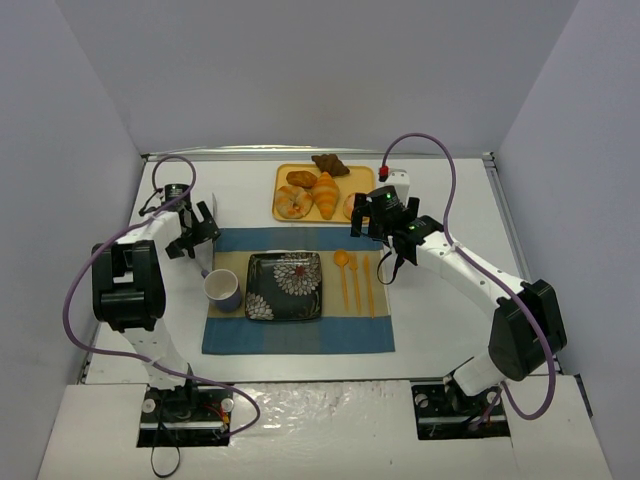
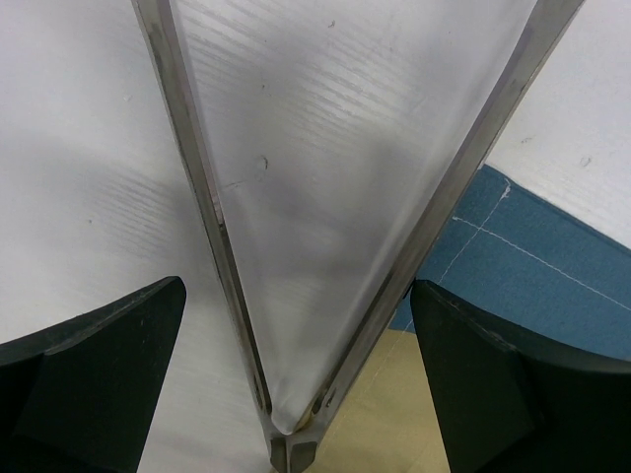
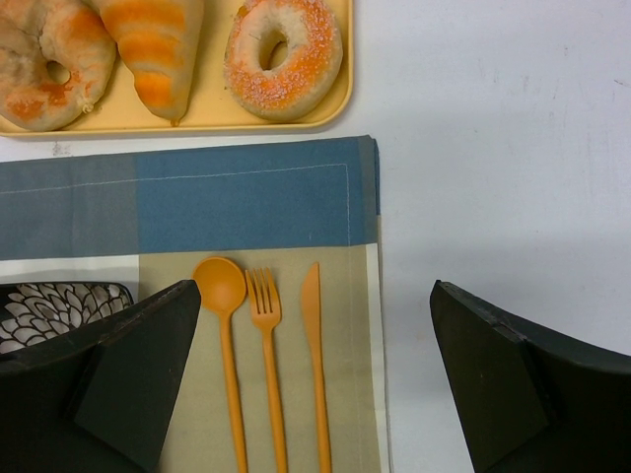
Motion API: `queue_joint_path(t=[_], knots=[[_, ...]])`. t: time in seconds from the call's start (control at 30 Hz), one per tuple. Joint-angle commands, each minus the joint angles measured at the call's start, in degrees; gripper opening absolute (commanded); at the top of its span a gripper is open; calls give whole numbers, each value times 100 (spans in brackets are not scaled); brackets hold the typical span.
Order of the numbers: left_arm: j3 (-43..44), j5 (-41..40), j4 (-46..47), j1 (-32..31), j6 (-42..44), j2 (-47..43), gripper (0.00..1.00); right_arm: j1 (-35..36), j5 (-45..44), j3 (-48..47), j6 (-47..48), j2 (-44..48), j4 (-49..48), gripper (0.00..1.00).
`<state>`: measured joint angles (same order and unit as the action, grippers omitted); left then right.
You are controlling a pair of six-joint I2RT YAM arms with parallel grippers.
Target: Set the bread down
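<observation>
The bread (image 1: 293, 202), a round golden-orange knotted bun with pale patches, lies at the front left of the yellow tray (image 1: 283, 172). It also shows at the top left of the right wrist view (image 3: 44, 54), partly cut off. My right gripper (image 1: 385, 228) is open and empty, just right of the tray's front corner; in its wrist view (image 3: 315, 384) it hangs above the orange cutlery. My left gripper (image 1: 195, 232) is open and empty over the table at the placemat's far left corner; its wrist view (image 2: 296, 394) shows no bread.
On the tray are a croissant (image 3: 153, 49), a sugared ring donut (image 3: 284, 54) and two darker pastries (image 1: 330, 163). The blue and tan placemat (image 1: 300, 340) carries a dark floral plate (image 1: 285, 286), a cup (image 1: 222, 290) and an orange spoon, fork and knife (image 3: 266, 374).
</observation>
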<state>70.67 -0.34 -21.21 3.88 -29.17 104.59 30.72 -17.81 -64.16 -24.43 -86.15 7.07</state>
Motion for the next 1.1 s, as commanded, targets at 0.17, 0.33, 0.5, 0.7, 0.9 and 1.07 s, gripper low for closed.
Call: queue_joint_path(t=[0.17, 0.33, 0.5, 0.7, 0.9, 1.07], knots=[[4, 34, 372, 43, 9, -524, 97, -31, 22, -128, -41, -2, -307, 100], [-101, 25, 481, 38, -10, -659, 97, -22, 63, -110, -36, -33, -329, 100], [-141, 34, 565, 43, 22, -683, 97, -28, 64, -97, -36, -22, -338, 100], [-63, 240, 479, 43, 34, -445, 97, -22, 67, -92, -23, -7, -342, 100], [-51, 221, 469, 43, 25, -339, 97, -29, 65, -70, -18, -27, -364, 100], [-43, 165, 442, 43, 25, -245, 97, -23, 67, -70, -10, -51, -373, 100]])
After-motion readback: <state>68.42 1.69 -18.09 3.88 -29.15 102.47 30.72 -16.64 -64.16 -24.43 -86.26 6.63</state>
